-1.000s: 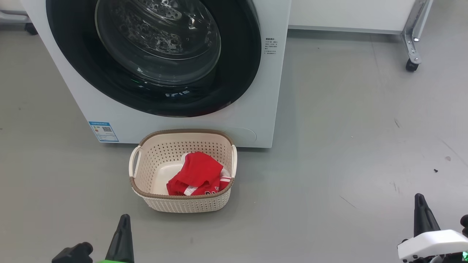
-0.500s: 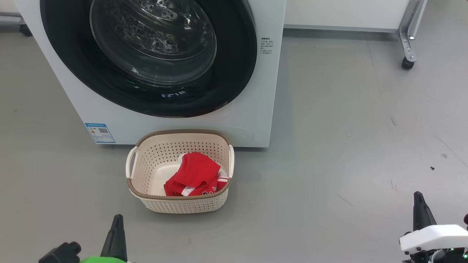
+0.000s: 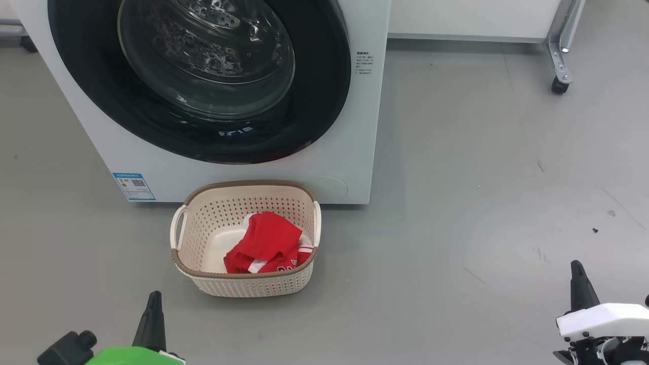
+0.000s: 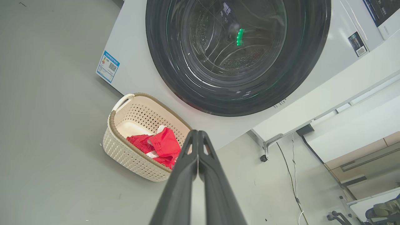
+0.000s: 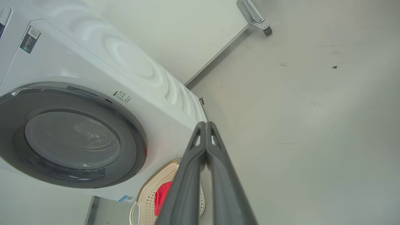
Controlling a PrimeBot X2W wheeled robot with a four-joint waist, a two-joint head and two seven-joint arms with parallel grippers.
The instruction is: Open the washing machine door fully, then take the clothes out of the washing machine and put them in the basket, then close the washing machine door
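Holding nothing, I am pressing the long dark fingers of my left gripper together at the lower left and those of my right gripper together at the lower right. The big white boxy washing machine is standing at the upper left, its round black-rimmed glass washing machine door lying shut. The small cream perforated plastic basket is sitting at lower centre, just before the machine, holding red-and-white clothes.

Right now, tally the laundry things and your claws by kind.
Washing machine: 1
Basket: 1
Red clothing bundle: 1
Claws: 2 (left claw, right claw), both shut
Total: 5
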